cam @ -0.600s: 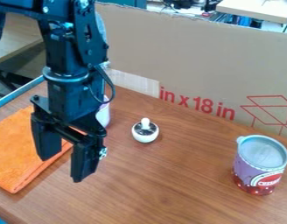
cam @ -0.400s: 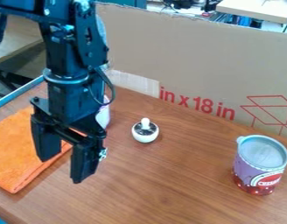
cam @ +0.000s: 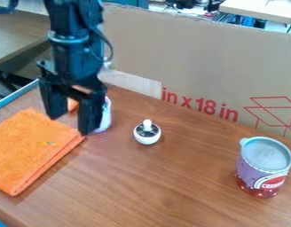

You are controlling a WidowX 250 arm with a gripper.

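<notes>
The black gripper (cam: 69,125) hangs at the upper left, open, with nothing between its fingers. Below it and to its left lies a folded orange cloth (cam: 29,150). Right behind the gripper's right finger stands a whitish can-like object (cam: 105,116), partly hidden. A small white round object with a dark top and a white knob (cam: 147,132) sits on the wooden table (cam: 171,186) to the right of the gripper. Farther off at the right, a purple and red can (cam: 263,167) with a grey top stands upright.
A tall cardboard wall (cam: 195,57) with red print runs along the table's back edge. At the left, a blue strip (cam: 16,101) edges the table. Behind the gripper, a bit of another orange item (cam: 72,104) shows.
The gripper has moved up in the view, away from the near side, uncovering more of the orange cloth. It stays open, and the objects on the table have not moved.
</notes>
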